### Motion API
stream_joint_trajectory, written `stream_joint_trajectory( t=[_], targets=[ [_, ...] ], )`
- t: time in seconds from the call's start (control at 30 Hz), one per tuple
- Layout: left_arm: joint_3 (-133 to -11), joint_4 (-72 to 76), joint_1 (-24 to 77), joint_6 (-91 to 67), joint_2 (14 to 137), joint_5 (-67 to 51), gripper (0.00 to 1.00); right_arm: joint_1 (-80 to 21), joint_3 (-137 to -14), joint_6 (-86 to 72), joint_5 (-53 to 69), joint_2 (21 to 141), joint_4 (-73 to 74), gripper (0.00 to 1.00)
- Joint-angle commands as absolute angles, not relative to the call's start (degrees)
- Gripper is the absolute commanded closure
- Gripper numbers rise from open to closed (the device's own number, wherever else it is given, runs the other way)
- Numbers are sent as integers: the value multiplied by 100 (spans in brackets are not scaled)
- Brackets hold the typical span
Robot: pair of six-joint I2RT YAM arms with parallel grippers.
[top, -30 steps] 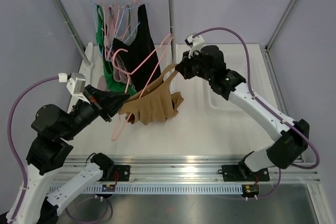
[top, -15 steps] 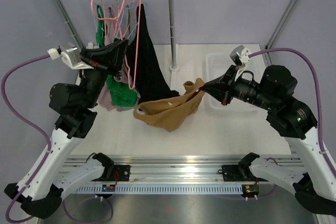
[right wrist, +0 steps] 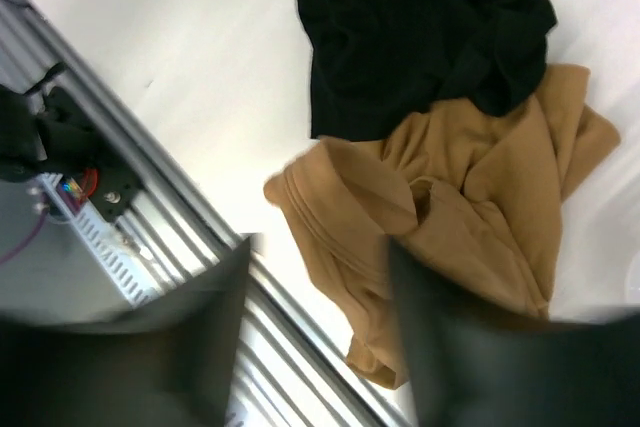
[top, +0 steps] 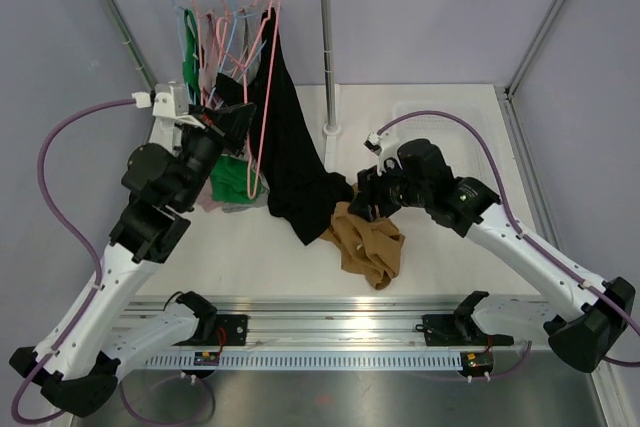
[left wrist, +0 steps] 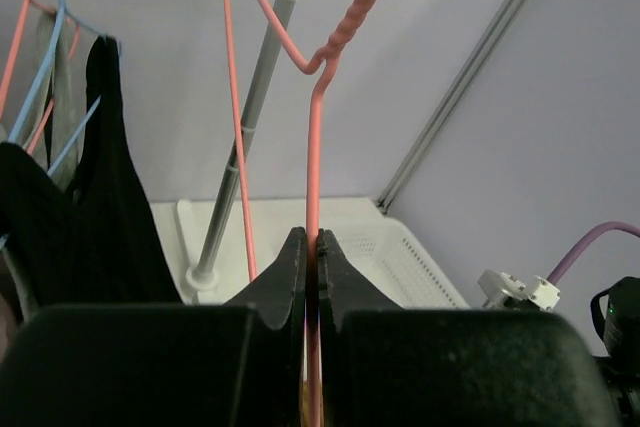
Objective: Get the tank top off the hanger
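Observation:
The tan tank top (top: 370, 247) lies crumpled on the white table, off the hanger; in the right wrist view (right wrist: 470, 207) it lies partly under a black garment (right wrist: 420, 37). My right gripper (top: 362, 205) hovers just above its far edge, open and empty, and its blurred fingers (right wrist: 190, 347) straddle the top in the wrist view. My left gripper (top: 235, 122) is shut on the bare pink hanger (top: 266, 87), held up by the rack; the wrist view shows the jaws clamped on its wire (left wrist: 312, 147).
The clothes rack (top: 326, 47) at the back left holds several hangers and garments; the long black one (top: 290, 162) drapes down onto the table. A white tray (top: 440, 112) sits at the back right. A metal rail (top: 350, 307) runs along the front edge.
My right gripper has let go of the tan top, which dropped onto the table, and moved down left. My left gripper kept the pink hanger, now hanging straighter by the rack.

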State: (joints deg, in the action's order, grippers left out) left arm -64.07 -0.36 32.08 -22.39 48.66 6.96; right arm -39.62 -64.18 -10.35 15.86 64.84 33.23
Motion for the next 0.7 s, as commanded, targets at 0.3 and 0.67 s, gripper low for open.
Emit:
stream_joint_trajectory(
  t=[0.3, 0.67],
  targets=[
    [-8707, -1837, 3199, -2514, 6932, 1134, 100, -4175, -6056, -1512, 290, 5670, 2944, 0],
    [-11591, -2601, 2725, -2312, 9148, 783, 100, -4175, -5397, -1924, 255, 4931, 2593, 1]
  ],
)
